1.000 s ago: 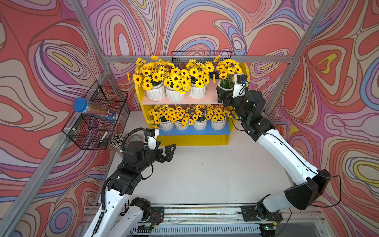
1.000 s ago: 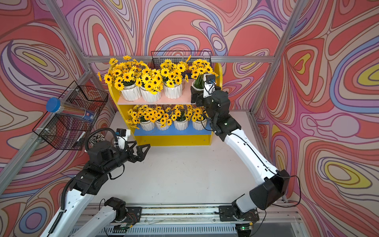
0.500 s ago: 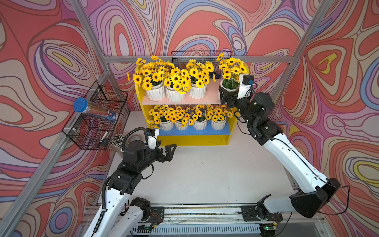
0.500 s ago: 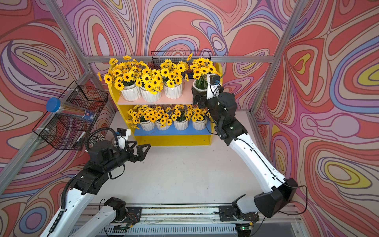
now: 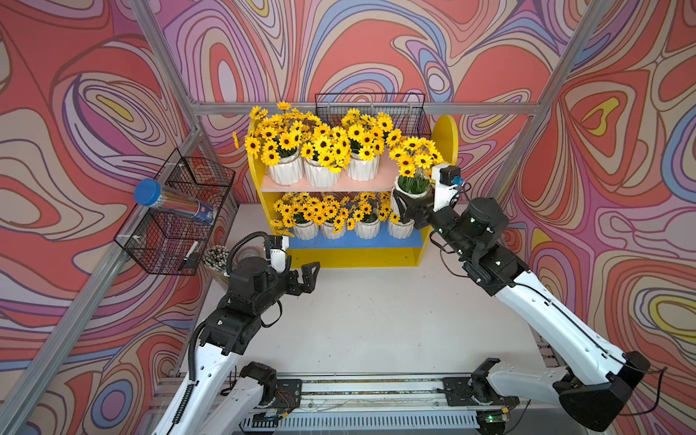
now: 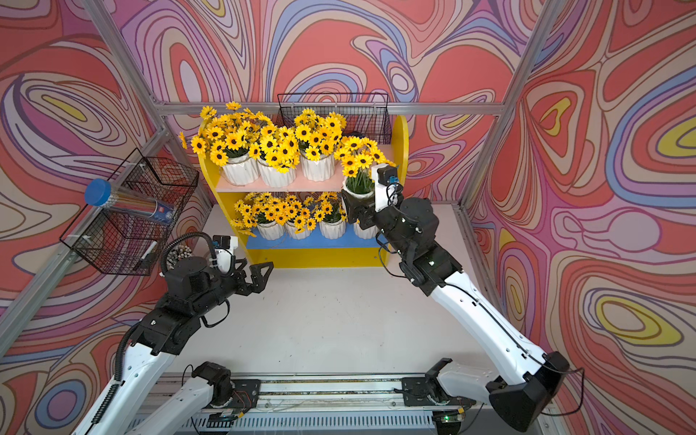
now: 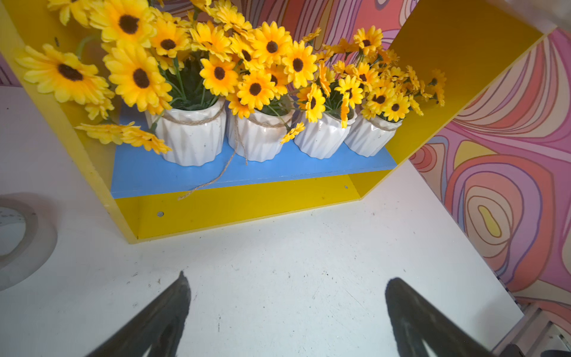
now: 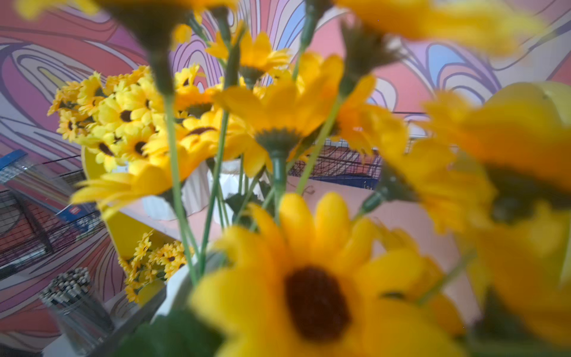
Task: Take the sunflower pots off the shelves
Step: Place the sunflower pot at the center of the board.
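My right gripper (image 5: 408, 212) (image 6: 356, 212) is shut on a white sunflower pot (image 5: 411, 193) (image 6: 357, 192) and holds it upright in the air just in front of the right end of the yellow shelves (image 5: 354, 256) (image 6: 320, 258). Its blurred flowers (image 8: 315, 296) fill the right wrist view and hide the fingers. Three sunflower pots (image 5: 320, 177) stand on the pink upper board, several more (image 7: 191, 142) on the blue lower board. My left gripper (image 5: 307, 275) (image 7: 285, 281) hangs open and empty over the table before the shelves' left end.
A black wire basket (image 5: 177, 226) on the left frame holds a clear blue-lidded jar (image 5: 171, 203). A cup of pencils (image 5: 216, 258) stands beneath it. Another wire basket (image 5: 371, 109) hangs behind the shelves. A tape roll (image 7: 18, 238) lies left of the unit.
My right gripper has drawn the sunflower pot off the upper board's right end, forward and lower. The left arm has stayed still.
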You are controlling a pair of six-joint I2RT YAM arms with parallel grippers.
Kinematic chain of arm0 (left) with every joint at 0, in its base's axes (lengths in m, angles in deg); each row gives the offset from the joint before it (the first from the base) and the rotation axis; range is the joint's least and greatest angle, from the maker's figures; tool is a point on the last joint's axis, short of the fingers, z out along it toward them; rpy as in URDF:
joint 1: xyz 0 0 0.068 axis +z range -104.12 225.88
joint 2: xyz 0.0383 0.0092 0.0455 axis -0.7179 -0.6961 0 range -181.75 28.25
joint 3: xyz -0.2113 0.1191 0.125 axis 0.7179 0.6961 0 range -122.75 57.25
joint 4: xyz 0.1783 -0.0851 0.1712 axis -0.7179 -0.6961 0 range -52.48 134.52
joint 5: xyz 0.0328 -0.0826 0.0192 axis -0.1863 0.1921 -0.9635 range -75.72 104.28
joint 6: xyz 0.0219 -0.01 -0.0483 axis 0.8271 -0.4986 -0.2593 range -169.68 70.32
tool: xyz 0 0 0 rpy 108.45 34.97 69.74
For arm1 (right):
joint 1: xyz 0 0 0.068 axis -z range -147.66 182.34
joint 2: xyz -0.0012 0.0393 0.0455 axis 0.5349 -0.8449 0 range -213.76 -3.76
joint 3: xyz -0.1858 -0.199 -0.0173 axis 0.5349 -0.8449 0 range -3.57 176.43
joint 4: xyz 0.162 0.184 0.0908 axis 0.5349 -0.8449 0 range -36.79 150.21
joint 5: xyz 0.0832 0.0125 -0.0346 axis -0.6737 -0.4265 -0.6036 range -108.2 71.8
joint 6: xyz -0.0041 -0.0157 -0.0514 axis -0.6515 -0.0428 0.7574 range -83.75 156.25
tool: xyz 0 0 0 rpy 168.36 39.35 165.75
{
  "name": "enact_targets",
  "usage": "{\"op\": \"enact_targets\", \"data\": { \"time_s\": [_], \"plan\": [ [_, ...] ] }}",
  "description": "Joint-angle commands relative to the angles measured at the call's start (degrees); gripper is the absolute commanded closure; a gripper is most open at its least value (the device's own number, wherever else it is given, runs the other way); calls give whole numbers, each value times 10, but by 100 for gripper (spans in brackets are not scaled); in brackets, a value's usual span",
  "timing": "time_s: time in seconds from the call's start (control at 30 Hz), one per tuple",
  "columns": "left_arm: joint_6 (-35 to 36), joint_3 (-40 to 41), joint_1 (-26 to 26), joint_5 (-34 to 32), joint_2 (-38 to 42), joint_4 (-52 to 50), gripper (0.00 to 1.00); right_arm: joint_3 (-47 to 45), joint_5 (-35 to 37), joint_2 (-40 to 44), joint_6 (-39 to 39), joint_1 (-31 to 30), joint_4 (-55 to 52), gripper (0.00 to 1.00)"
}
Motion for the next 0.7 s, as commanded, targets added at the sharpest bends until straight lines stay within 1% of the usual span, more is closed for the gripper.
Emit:
{"op": "enact_targets", "data": {
  "time_s": [0.0,0.13,0.3,0.37,0.5,0.67],
  "plan": [
    [-4,13,-2,-35,11,-23,0,-25,3,38,3,-26,29,100],
    [-4,19,-2,-40,19,-15,0,-54,5,63,5,-43,37,100],
    [-7,9,-2,-47,20,-25,0,-80,-21,72,-15,-62,41,100],
    [-7,11,-2,-54,20,-31,0,-91,-33,65,-22,-75,46,100],
    [-14,21,-2,-76,25,-43,0,-123,-33,45,-28,-116,75,100],
    [-29,38,-2,-122,28,-56,0,-167,-43,-1,-29,-158,136,100]
  ]
}}
